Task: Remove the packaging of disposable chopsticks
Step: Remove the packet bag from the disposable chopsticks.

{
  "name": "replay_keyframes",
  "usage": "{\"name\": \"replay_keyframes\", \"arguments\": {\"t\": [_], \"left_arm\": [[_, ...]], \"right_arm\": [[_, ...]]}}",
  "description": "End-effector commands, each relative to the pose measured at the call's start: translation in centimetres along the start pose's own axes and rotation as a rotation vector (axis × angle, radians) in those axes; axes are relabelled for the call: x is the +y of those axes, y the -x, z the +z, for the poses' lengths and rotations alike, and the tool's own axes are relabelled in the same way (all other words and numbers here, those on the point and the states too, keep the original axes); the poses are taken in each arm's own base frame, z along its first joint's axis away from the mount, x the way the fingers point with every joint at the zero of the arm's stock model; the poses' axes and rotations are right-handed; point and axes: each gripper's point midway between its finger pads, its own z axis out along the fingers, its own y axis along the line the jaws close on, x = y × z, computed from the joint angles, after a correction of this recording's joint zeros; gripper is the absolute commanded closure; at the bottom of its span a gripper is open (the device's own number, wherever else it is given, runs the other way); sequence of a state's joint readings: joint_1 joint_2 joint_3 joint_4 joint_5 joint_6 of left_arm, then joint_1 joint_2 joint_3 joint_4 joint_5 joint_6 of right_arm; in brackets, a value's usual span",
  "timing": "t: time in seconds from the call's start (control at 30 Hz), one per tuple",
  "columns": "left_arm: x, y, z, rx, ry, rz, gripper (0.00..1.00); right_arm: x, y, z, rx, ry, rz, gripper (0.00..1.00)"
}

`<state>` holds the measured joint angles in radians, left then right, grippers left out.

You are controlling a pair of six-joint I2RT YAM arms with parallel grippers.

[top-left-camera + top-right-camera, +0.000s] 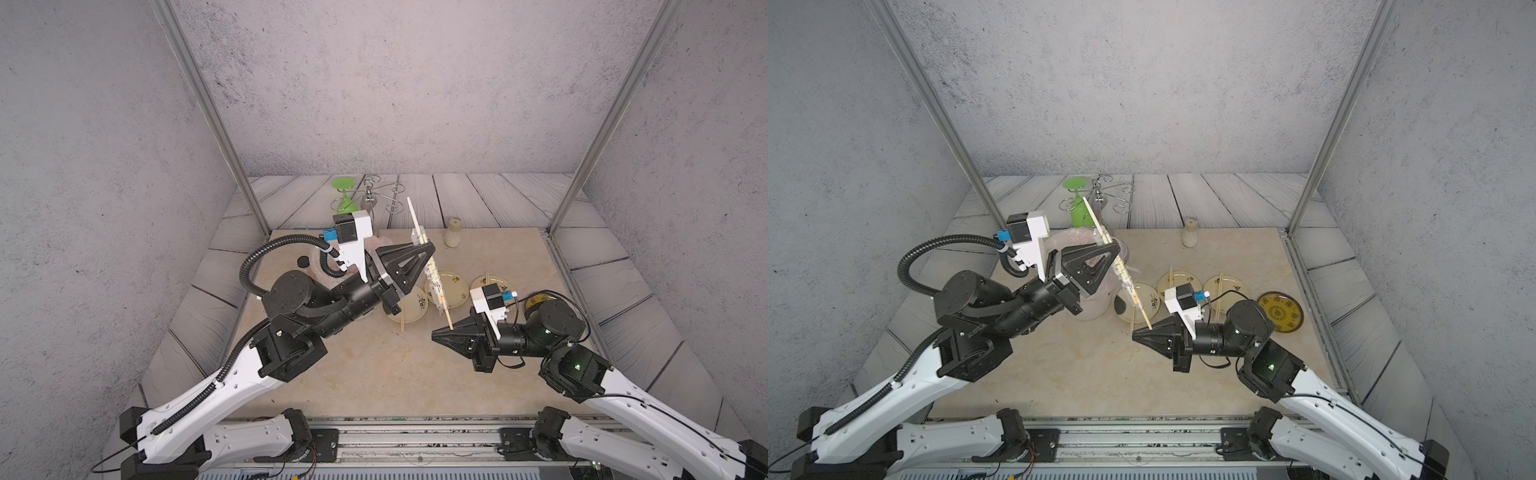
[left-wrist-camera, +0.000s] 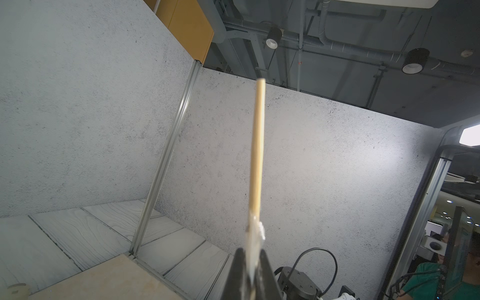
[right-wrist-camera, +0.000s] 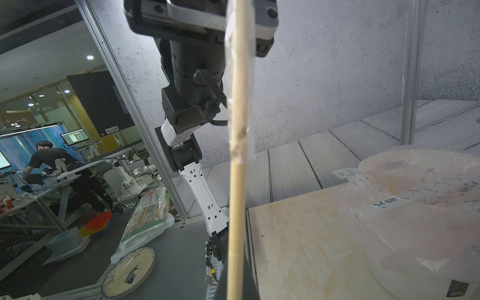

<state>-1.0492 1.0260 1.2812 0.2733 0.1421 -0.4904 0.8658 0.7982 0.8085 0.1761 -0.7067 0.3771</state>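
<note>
Left wrist view: left gripper [image 2: 251,255] clamps the packaging [image 2: 255,233]; right gripper [image 1: 444,331] pinches the disposable chopsticks [image 1: 446,316] tip, so draw straight along their axis.

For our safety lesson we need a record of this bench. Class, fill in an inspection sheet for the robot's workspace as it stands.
Surface: beige tabletop, faintly stained.
Job's things: chopsticks held in the air between both arms, clear wrapper around their middle; three pale plates each carry bare chopsticks.
Clutter: lined bin, green glass, wire rack, small bottle, dark plate.
Grippers: left gripper jaws shut on the wrapper; right gripper jaws shut on the chopsticks' bare lower end.
Cables: black hose loops off the left arm, thin cable on the right; both clear of the held chopsticks.
Surroundings: grey walls, metal posts; a person beyond the enclosure.
</note>
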Motion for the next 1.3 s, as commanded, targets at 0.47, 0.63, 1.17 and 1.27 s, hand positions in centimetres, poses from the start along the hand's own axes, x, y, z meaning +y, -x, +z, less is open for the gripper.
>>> {"name": "replay_keyframes", "arguments": {"t": [0.47,0.63,1.17,1.27], "left_arm": [[0.6,-2.9,0.1,0.082,-0.009,-0.046,1.00],[1.4,-4.7,-0.2,0.145,0.020,-0.063,1.00],[1.9,-9.8,0.6,0.299,-0.008,-0.212,1.00],[1.9,-10.2,0.9,0.308,-0.017,-0.231,1.00]], "right_arm": [[1.0,4.3,-1.7,-0.125,-0.074,-0.075,1.00],[2.0,6.2,-2.1,-0.154,-0.063,-0.105,1.00],[3.1,8.7,-1.8,-0.157,-0.041,-0.171,1.00],[2.8,8.7,-1.7,-0.167,-0.046,-0.169,1.00]]}}
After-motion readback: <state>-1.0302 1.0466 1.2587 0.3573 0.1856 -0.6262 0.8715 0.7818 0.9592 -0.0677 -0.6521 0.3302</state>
